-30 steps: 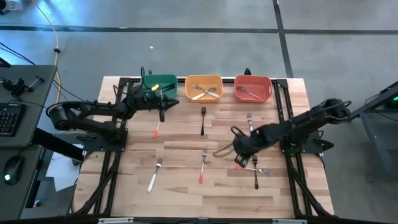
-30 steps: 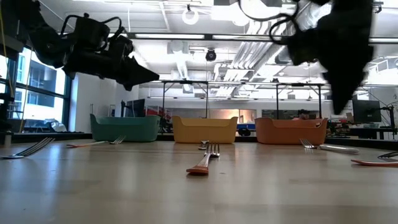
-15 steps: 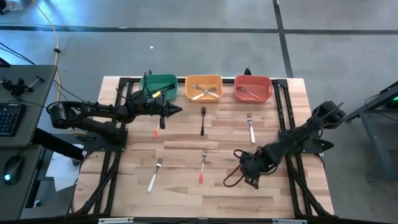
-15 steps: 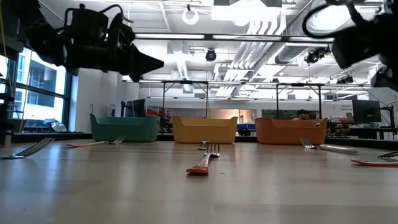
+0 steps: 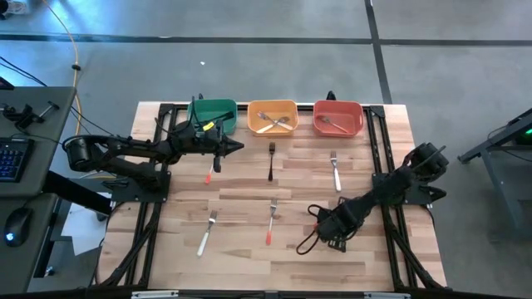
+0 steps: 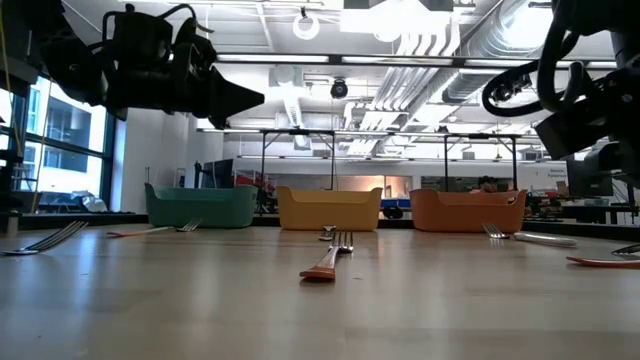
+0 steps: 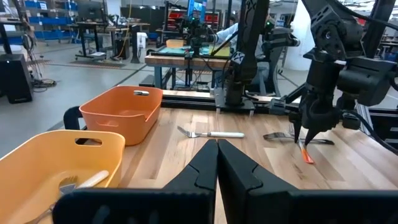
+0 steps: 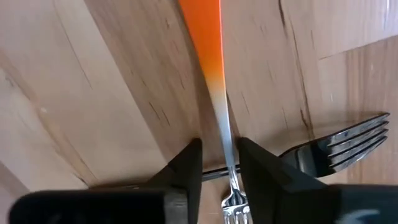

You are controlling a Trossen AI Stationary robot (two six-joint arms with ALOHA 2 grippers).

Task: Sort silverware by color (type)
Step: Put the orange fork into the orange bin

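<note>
My right gripper is low over the table near its right near corner, fingers pointing down. It is open, and its fingers stand on either side of the metal neck of a red-handled fork without clearly touching it. A second fork lies crossed under that neck. My left gripper is shut and empty, level above the table in front of the green bin. Other forks lie flat on the table: red-handled, black, white, white, red-handled.
Three bins stand in a row at the far edge: green, orange holding two utensils, and red holding one fork. A loop of the right arm's cable hangs close to the table. Bare wood lies along the near edge.
My right gripper has moved toward the near edge and down, over the crossed red-handled and black forks. My left gripper has turned only slightly while lying level, pointing toward the table's right, and has then kept still.
</note>
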